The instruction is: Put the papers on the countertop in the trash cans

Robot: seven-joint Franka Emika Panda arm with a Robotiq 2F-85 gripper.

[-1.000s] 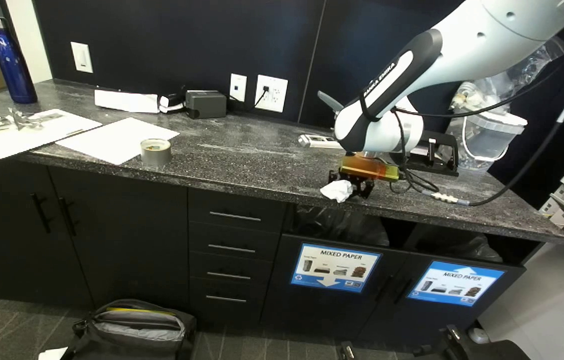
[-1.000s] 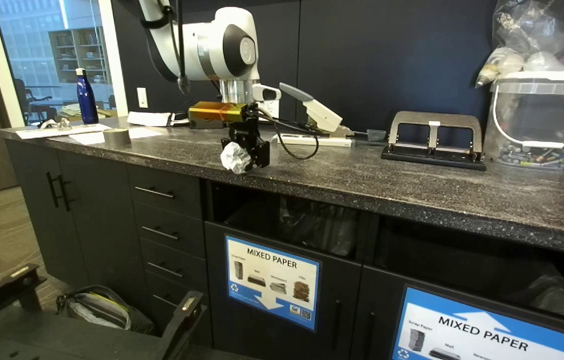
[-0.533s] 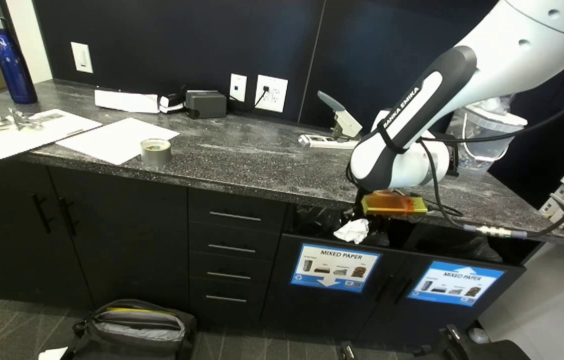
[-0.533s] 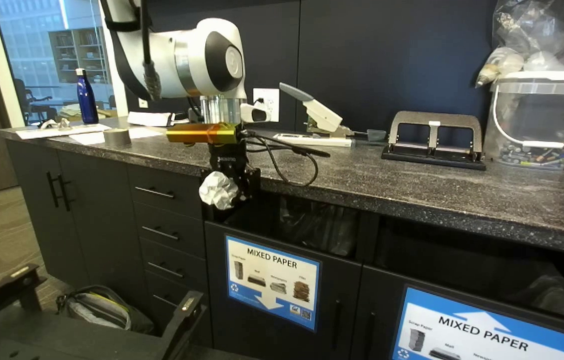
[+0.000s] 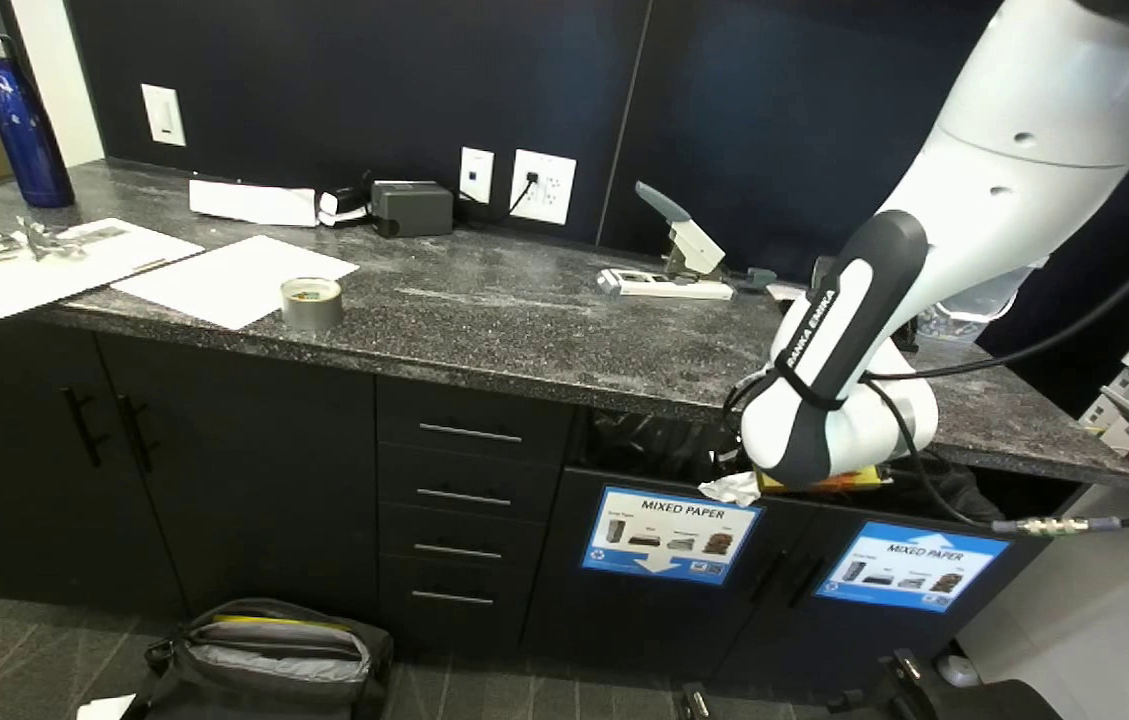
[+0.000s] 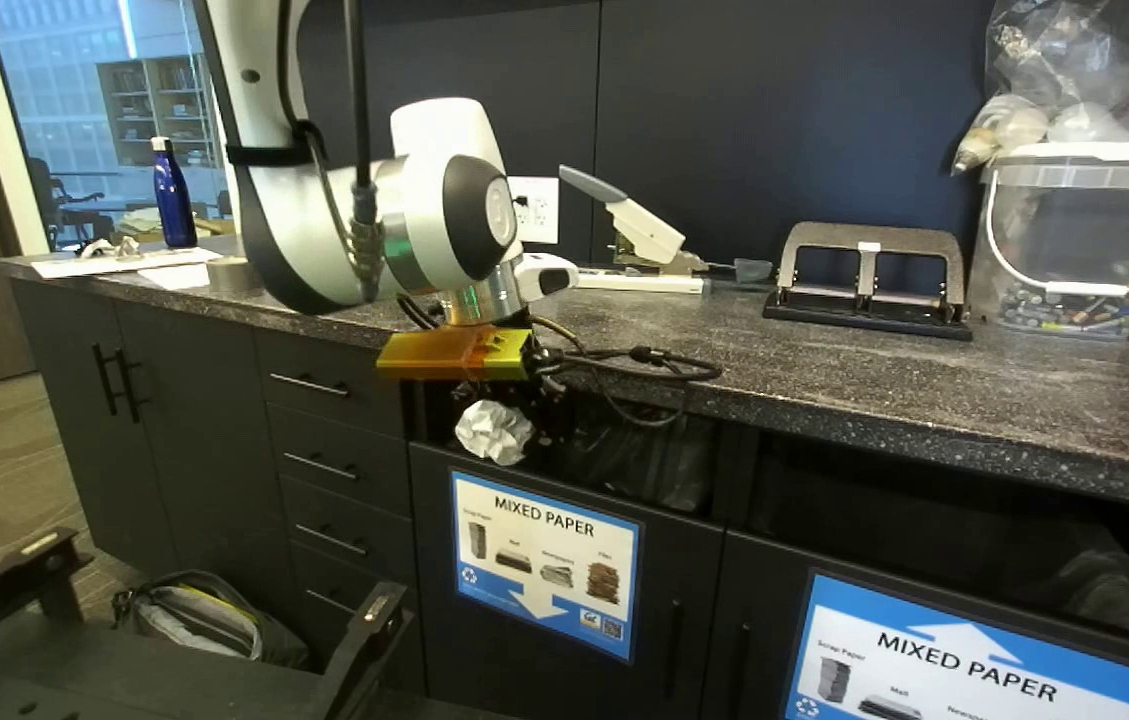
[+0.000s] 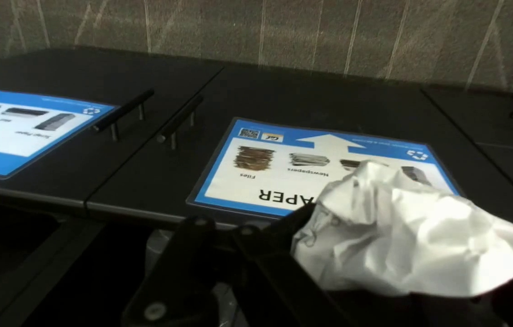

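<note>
Papers point(image 5: 19, 243) at L end: crumpled, twisted wht bits on flat wht sheet point(image 5: 14, 292), on dk speckled countertop point(image 5: 484, 310). Blue btl point(image 5: 27, 130) stands upright just behind. Next, 2nd sheet point(image 5: 234, 285); long wht item point(image 5: 254, 203) behind it, nr wall point(image 5: 354, 80), can't ID. Blk bag point(image 5: 274, 650) on flr point(image 5: 464, 690) below, gaping. Tape roll point(image 5: 312, 305) lies flat nr front edge, by 2nd sheet. Gray box point(image 5: 412, 208) nr wall; drawers point(image 5: 469, 520) w/ bar handles under countertop. Stapler point(image 5: 674, 250) toward back, handle tilted up. L trash can point(image 5: 659, 610), blue/wht "MIXED PAPER" label point(image 5: 672, 535), arrow down, under countertop edge. At its top front hangs 1 paper wad point(image 6: 494, 432); in wrist view it covers pt of label. Gripper point(image 6: 524, 425) is clenched on paper wad, fingers mostly dk & hard to see; whether paper wad touches L trash can, can't tell. Arm point(image 5: 974, 210) extends from upper R. R trash can point(image 5: 864, 640) next, similar label point(image 5: 914, 567), arrow up. Far R, in an exterior view: hole punch point(image 6: 869, 280) on countertop, then clear bucket point(image 6: 1089, 240) w/ wht lid & handle, plastic bag point(image 6: 1084, 50) on top.
</note>
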